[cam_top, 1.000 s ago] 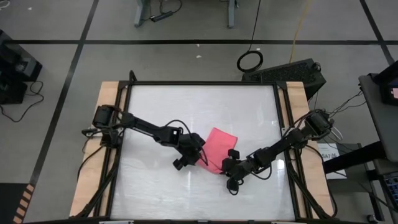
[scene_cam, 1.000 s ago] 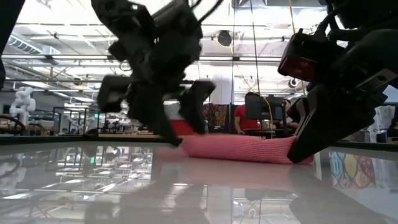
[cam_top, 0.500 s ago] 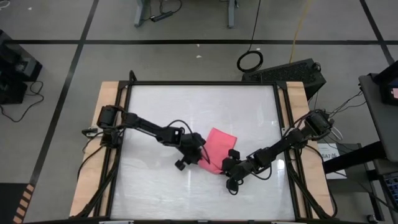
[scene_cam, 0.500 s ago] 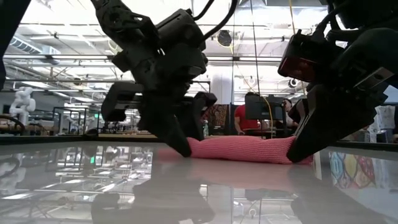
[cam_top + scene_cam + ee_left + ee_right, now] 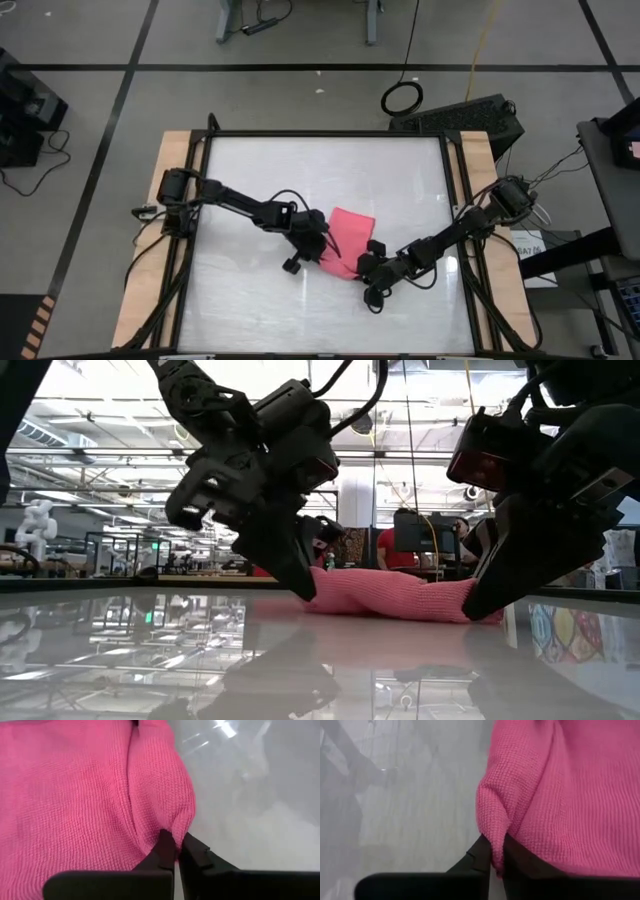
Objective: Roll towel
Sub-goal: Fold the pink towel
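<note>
Towel [image 5: 350,232]: one bright pink knitted cloth, lying on the glossy white table [image 5: 260,180] between the two grippers, its near edge already lifted into a low fold
Left gripper [image 5: 322,248]: pinched closed on the towel's corner — in its wrist view the two dark fingers [image 5: 167,851] meet with a thin nip of pink between them
Right gripper [image 5: 365,268]: also clamped on the towel, at the other corner of the same near edge; a fold of cloth hangs out between its fingers [image 5: 485,851]
Where the towel sits: directly ahead of both grippers, stretched from one set of fingertips to the other, the rest spread flat beyond them
Handling, as a judgement: light, soft and floppy — it will sag wherever it is not held and has no stiffness to keep a roll's shape by itself; the loose knit should give the fingers good bite, while the smooth tabletop may let the free part slide rather than turn over
Where to hold: the two corners of one edge, as now, so the edge stays taut and level while it is turned over
Count: one towel, two arms, two grippers, one table
</note>
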